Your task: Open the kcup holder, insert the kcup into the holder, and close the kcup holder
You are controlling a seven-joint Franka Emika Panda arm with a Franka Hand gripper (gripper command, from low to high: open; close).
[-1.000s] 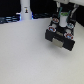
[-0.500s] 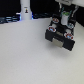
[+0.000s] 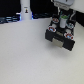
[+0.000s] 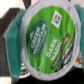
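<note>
The kcup holder (image 3: pixel 61 37) is a black boxy unit at the exterior view's upper right, with a pale handle on its front. Whether its drawer is open I cannot tell at this size. My gripper (image 3: pixel 63 19) hangs right over the holder's top and is shut on the kcup (image 3: pixel 63 22), a small pod with a green top. In the wrist view the kcup's green lid (image 4: pixel 47 40) fills the picture, clamped between teal fingers (image 4: pixel 18 59). The holder is mostly hidden in the wrist view.
A tall white bottle-like post (image 3: pixel 25 10) stands at the back on the exterior view's left. The pale table (image 3: pixel 25 55) spreads in front of the holder. Dark clutter lines the back edge (image 3: pixel 7 19).
The gripper with the kcup stays over the holder; it has moved down and a little left.
</note>
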